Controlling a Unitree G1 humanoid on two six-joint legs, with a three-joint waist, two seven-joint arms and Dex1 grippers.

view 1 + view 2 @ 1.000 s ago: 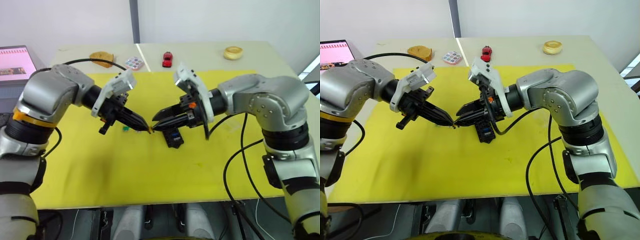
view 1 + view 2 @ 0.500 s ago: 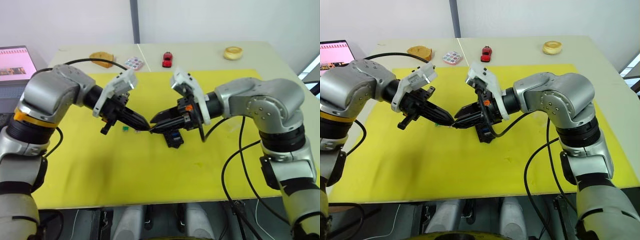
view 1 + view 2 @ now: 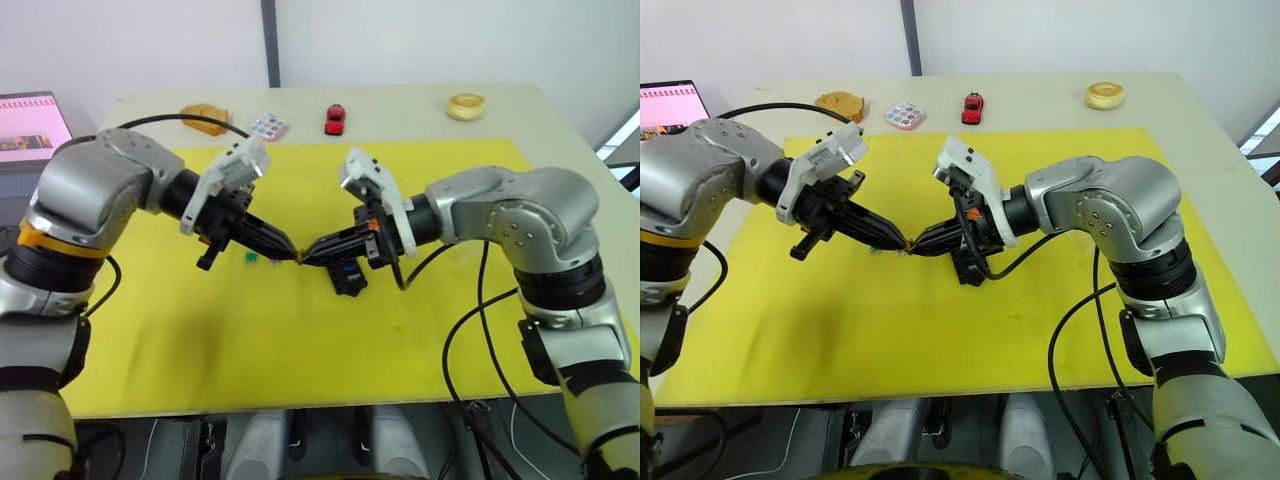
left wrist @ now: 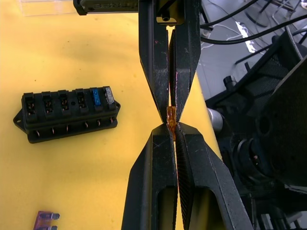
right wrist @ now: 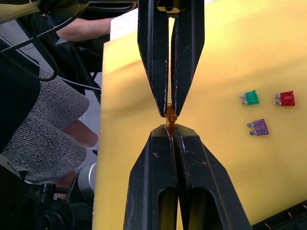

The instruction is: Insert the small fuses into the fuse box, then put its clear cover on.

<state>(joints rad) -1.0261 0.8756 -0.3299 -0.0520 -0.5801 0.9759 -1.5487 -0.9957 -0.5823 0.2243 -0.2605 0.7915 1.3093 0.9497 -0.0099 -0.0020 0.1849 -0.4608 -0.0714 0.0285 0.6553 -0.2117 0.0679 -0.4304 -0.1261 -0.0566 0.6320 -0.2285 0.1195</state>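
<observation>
Meeting tip to tip above the yellow mat [image 3: 300, 340], the left gripper [image 3: 290, 254] and the right gripper [image 3: 309, 256] both pinch the same tiny amber translucent blade fuse [image 4: 171, 116], each pair of black fingers closed tight on one end of it (the left wrist view shows it wedged between the two sets of fingertips). Just beside the right gripper, on the mat, lies the black rectangular plastic fuse box [image 4: 67, 115], its row of slots facing up; a blue fuse [image 4: 97, 97] and a grey one next to it already sit in the end slots, while the other slots look bare. Near the left gripper three loose fuses rest on the mat: a green fuse [image 5: 250, 97], a red fuse [image 5: 286, 98] beside it, and a purple fuse [image 5: 258, 127] slightly apart from both. A faint clear rectangular plastic cover [image 4: 45, 8] lies on the mat beyond the box. Farther back, on the pale table [image 3: 400, 105], stand a small red toy car [image 3: 334, 118], a roll of tan tape [image 3: 465, 105], a round paint palette [image 3: 268, 127] and an orange-brown object [image 3: 204, 116].
</observation>
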